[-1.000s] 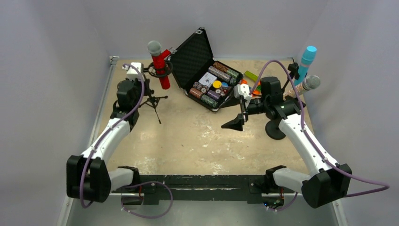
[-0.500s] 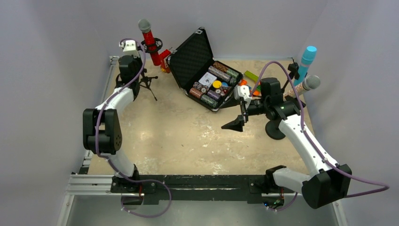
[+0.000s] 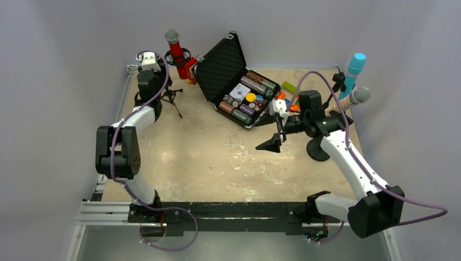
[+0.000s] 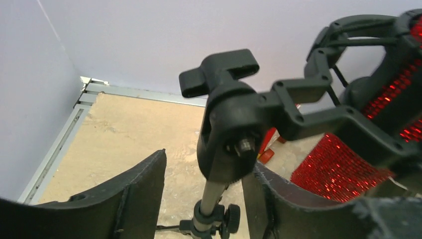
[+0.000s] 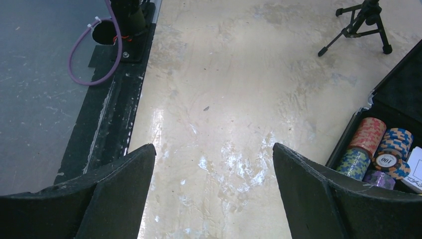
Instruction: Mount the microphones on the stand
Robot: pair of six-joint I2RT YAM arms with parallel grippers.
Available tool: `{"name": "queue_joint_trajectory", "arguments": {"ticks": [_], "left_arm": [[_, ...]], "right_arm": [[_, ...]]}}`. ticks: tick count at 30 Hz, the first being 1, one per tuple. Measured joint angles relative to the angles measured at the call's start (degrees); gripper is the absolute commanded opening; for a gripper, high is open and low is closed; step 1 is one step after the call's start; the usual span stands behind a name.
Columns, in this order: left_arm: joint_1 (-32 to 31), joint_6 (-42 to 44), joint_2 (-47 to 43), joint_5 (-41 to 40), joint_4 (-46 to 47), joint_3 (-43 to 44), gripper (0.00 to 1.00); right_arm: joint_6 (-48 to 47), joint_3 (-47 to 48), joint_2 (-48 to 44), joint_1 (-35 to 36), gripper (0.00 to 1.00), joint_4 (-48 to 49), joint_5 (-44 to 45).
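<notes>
The red microphone (image 3: 175, 51) with a grey mesh head sits upright in the black ring mount of the small tripod stand (image 3: 172, 95) at the back left. In the left wrist view its red glitter body (image 4: 343, 169) hangs right of the stand's clamp head (image 4: 234, 134). My left gripper (image 3: 161, 82) (image 4: 206, 159) is open, its fingers either side of that head, with a gap on the left side. The light blue microphone (image 3: 355, 66) and the silver microphone (image 3: 354, 97) sit on the round-based stand (image 3: 318, 149) at the right. My right gripper (image 3: 273, 140) (image 5: 214, 149) hangs open over bare table.
An open black case (image 3: 220, 64) of poker chips (image 3: 244, 100) stands at the back centre, its corner (image 5: 393, 99) showing in the right wrist view. Small coloured items lie beside it. Walls close in on the left, back and right. The tripod's legs (image 5: 366, 22) spread over the table.
My left arm stretched toward the back left corner, carrying the stand with the red microphone there. Its jaws have now parted off the stand. The right arm barely moved.
</notes>
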Motion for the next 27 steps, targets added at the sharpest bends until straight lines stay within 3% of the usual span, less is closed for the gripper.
{"name": "queue_joint_trajectory", "arguments": {"ticks": [6, 12, 16, 21, 27], "left_arm": [[0.0, -0.5, -4.7, 1.2, 0.5, -3.7, 0.71], [0.0, -2.3, -12.9, 1.2, -3.4, -7.8, 0.84], [0.0, -6.8, -24.1, 2.4, -13.0, -11.0, 0.96], [0.0, -13.6, -38.2, 11.3, -26.9, -11.1, 0.99], [0.0, -18.7, -49.2, 24.5, -42.2, -10.2, 0.99]], "right_arm": [[-0.8, 0.0, 0.0, 0.0, 0.91, -0.7, 0.2], [-2.3, 0.0, -0.1, 0.0, 0.91, -1.6, 0.5], [-3.1, 0.5, -0.3, 0.0, 0.91, -3.8, 1.7], [-5.1, 5.5, -1.9, 0.0, 0.93, -11.3, 5.2], [-2.5, 11.1, -9.9, -0.7, 0.98, -15.9, 11.3]]}}
